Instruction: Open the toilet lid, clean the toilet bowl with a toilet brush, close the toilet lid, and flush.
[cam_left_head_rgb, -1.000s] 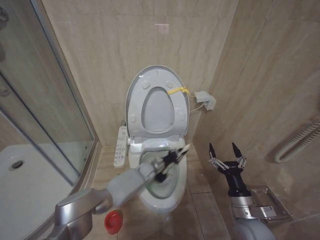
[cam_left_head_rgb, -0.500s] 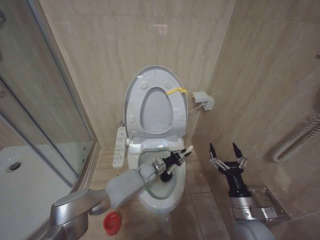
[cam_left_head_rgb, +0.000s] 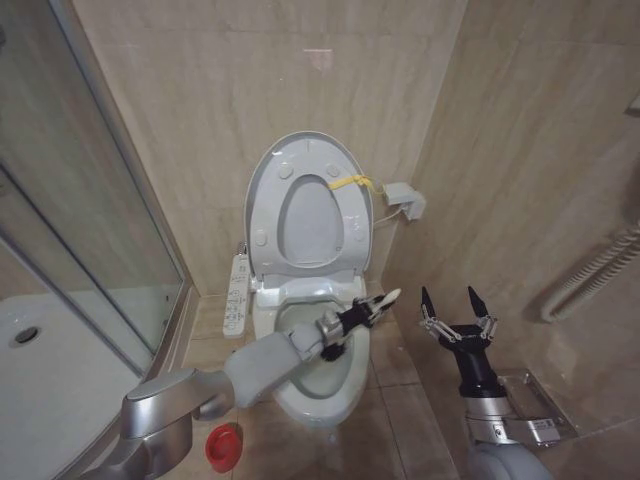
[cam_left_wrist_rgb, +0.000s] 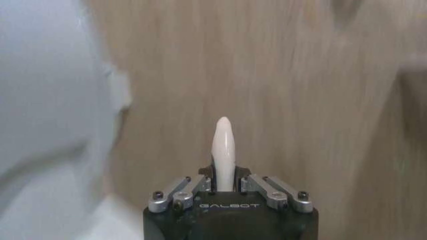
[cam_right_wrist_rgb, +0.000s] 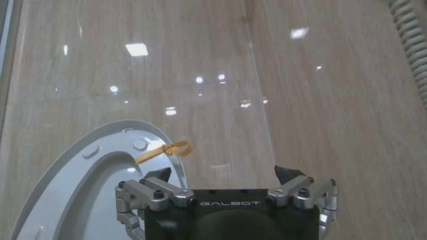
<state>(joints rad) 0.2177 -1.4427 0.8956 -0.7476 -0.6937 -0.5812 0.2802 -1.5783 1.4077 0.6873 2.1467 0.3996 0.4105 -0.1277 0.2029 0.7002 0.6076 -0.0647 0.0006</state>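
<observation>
One glossy white oval plastic toilet lid (cam_left_head_rgb: 308, 205) stands raised, with one yellow strap (cam_left_head_rgb: 352, 183) at its rim. There is one white ceramic toilet bowl (cam_left_head_rgb: 318, 392), one slim whitish-handled toilet brush (cam_left_head_rgb: 372, 304), one small red cylindrical holder cup (cam_left_head_rgb: 224, 446), and one long white control panel (cam_left_head_rgb: 235, 294). Two black robot grippers are counted: the left gripper (cam_left_head_rgb: 345, 325) and the right gripper (cam_left_head_rgb: 455, 300).

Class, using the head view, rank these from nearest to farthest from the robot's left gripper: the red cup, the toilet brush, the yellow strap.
1. Toilet brush, held in the left gripper.
2. Yellow strap, up on the raised lid.
3. Red cup, on the floor.
</observation>
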